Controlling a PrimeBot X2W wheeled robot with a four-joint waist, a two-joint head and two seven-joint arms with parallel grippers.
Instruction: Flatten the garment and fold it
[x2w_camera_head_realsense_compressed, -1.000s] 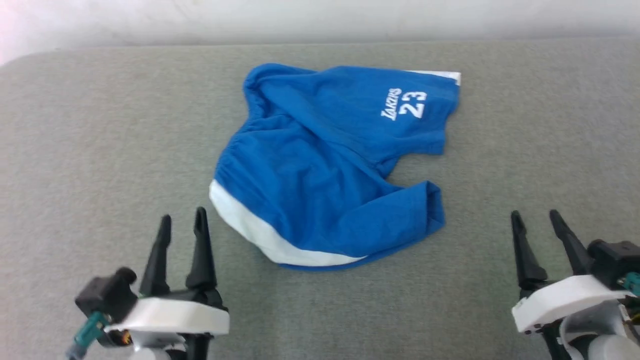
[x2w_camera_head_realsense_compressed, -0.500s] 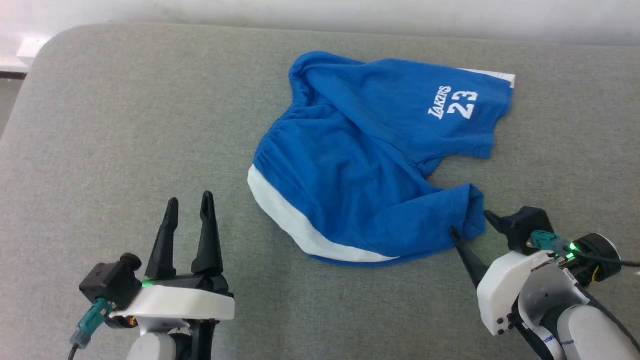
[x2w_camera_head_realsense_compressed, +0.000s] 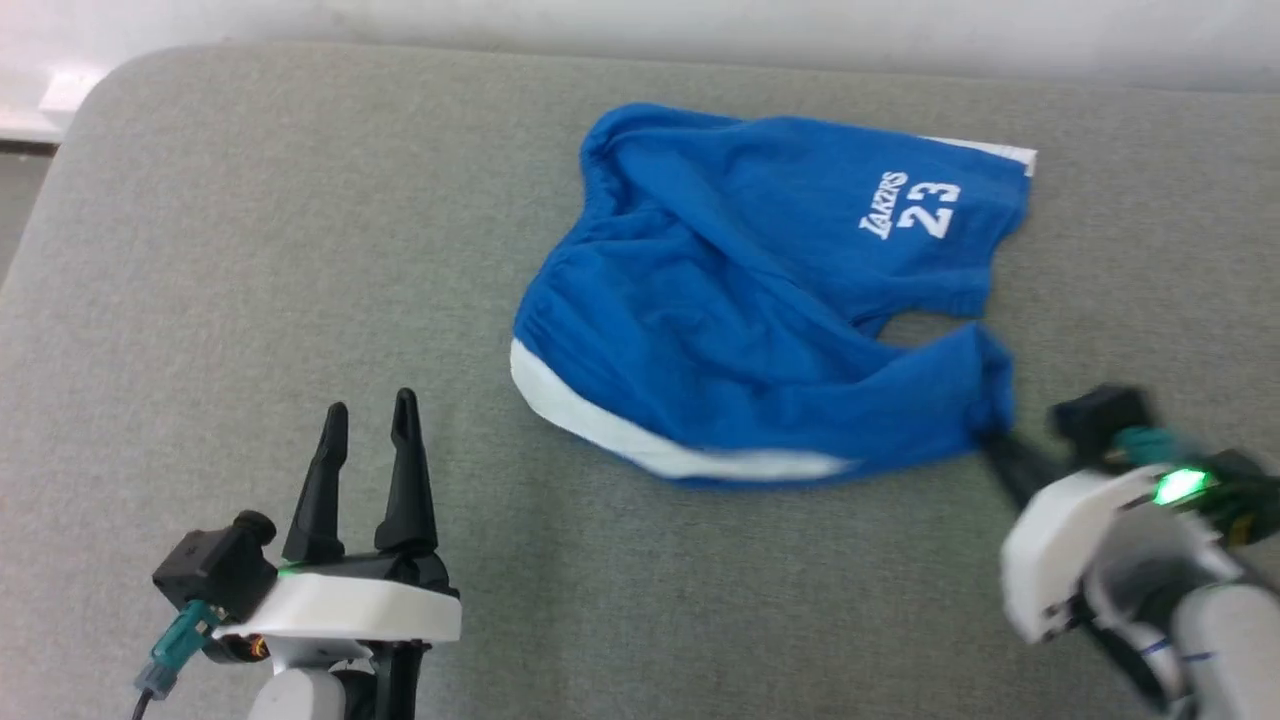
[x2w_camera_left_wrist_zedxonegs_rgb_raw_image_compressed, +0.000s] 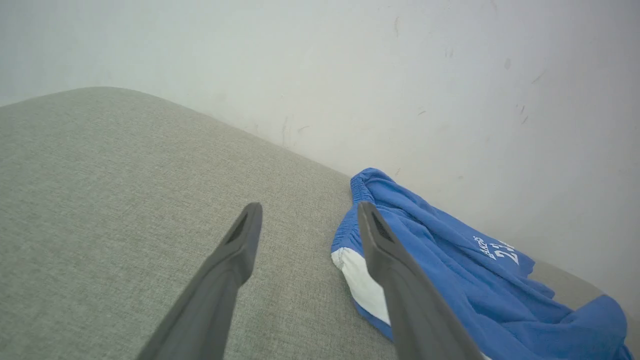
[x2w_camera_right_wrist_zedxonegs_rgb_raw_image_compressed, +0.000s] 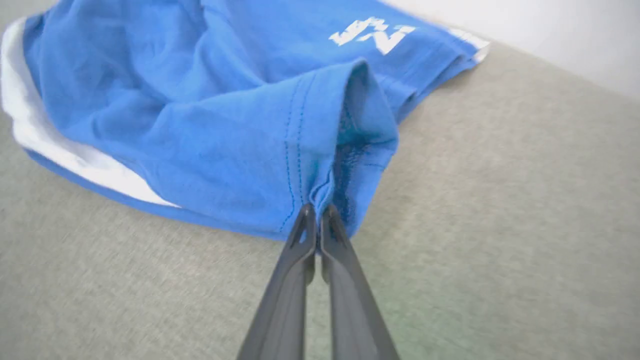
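Grey padded surface (x2w_camera_head_realsense_compressed: 250, 250): runs out of frame on the right. Garment (x2w_camera_head_realsense_compressed: 740, 320): rumpled, mid-surface, lengthwise across, waistband left, legs right. Right gripper (x2w_camera_right_wrist_zedxonegs_rgb_raw_image_compressed: 316, 215): I find it blurred from the head; its wrist camera shows the fingers pinched together on a leg hem. Left gripper (x2w_camera_head_realsense_compressed: 370, 403): fingers parted, empty, near the white stripe.

A grey fabric-covered counter (x2w_camera_head_realsense_compressed: 250, 250) with a rounded far-left corner runs back to a plain white wall (x2w_camera_left_wrist_zedxonegs_rgb_raw_image_compressed: 350, 75), faintly scuffed.
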